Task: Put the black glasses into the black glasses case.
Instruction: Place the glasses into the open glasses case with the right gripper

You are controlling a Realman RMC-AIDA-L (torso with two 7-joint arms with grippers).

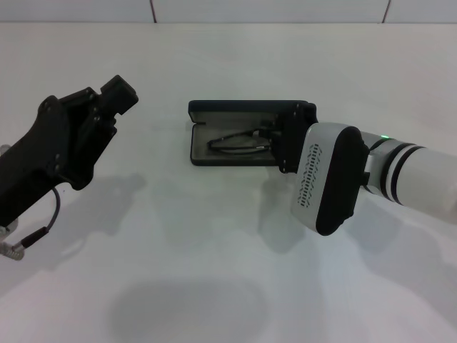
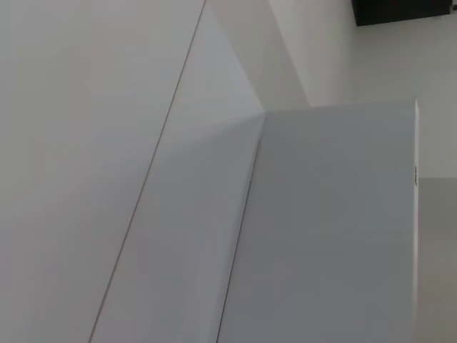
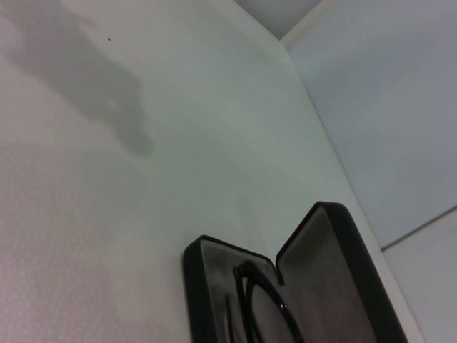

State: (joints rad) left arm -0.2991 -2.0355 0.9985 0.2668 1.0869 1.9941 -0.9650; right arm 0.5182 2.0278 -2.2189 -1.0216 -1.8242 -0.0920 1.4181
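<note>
Right gripper (image 1: 285, 139) over open black glasses case (image 1: 235, 136); black glasses (image 1: 239, 145) inside; fingers' state unclear.

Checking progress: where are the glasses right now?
In the head view, the glasses lie inside the open case, mid-table, with the right tool at the case's right end.

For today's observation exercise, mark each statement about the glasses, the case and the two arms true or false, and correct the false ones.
1. The black glasses case is open. True.
2. The black glasses lie on the table beside the case. False: they lie inside it.
3. The right gripper is at the case's end. True.
4. The left gripper touches the case. False: it is raised, well apart.
</note>
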